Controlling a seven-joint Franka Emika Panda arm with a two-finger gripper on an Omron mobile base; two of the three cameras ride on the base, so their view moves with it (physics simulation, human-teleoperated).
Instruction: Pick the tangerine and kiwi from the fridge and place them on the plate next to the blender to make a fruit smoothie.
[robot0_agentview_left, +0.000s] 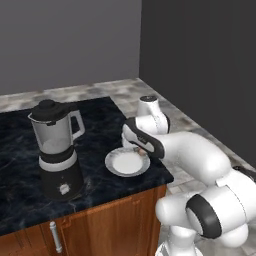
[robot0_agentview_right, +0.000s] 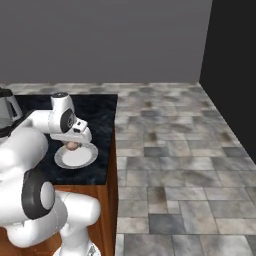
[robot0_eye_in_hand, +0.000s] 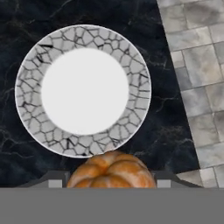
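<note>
My gripper (robot0_eye_in_hand: 109, 182) is shut on the orange tangerine (robot0_eye_in_hand: 111, 170), which fills the gap between the two finger tips. It hangs just above the near rim of the round white-grey plate (robot0_eye_in_hand: 141, 74), whose middle is bare. In the left base view the gripper (robot0_agentview_left: 140, 148) holds the tangerine (robot0_agentview_left: 142, 149) at the plate's (robot0_agentview_left: 125, 164) right edge, and the blender (robot0_agentview_left: 57, 150) stands to the plate's left. The right base view has the tangerine (robot0_agentview_right: 73, 145) over the plate (robot0_agentview_right: 77, 158). The kiwi and the fridge are out of view.
The plate and blender stand on a black marble counter (robot0_agentview_left: 20, 165) over wooden cabinets (robot0_agentview_left: 115, 225). The counter ends just right of the plate, where grey tiled floor (robot0_agentview_right: 175, 150) begins. My white arm (robot0_agentview_left: 190, 155) reaches in from the right.
</note>
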